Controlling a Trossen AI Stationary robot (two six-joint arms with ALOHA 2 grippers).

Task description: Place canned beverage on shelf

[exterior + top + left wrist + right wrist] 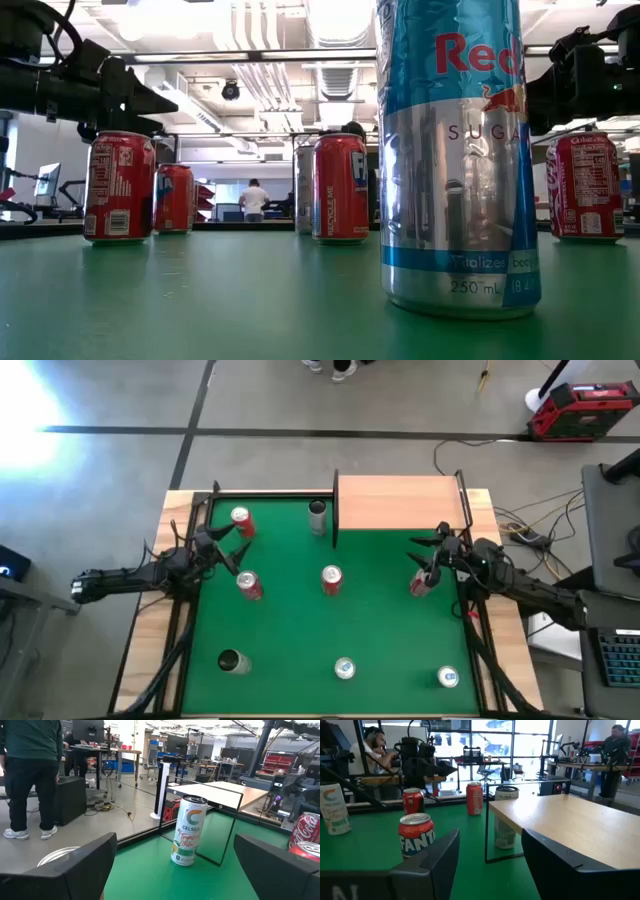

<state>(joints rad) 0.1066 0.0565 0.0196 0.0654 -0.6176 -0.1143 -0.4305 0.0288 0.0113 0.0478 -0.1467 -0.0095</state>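
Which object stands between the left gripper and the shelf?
In the high view, a tall Celsius can stands between the left gripper and the shelf, right beside the shelf's black rail.

Around your table you have a grey concrete floor point(120, 400) with dark seams, a red toolbox point(583, 410) at the far right, desks point(100, 755) with monitors, and bright windows point(490, 740).

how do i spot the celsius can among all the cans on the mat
Find the small light-wood shelf with thin black rails at the far right of the green mat. Just off its left rail, on the mat, stands the tall slim pale Celsius can. Its neighbours, such as the red can further left, are shorter and red; it alone at that end is white and silver.
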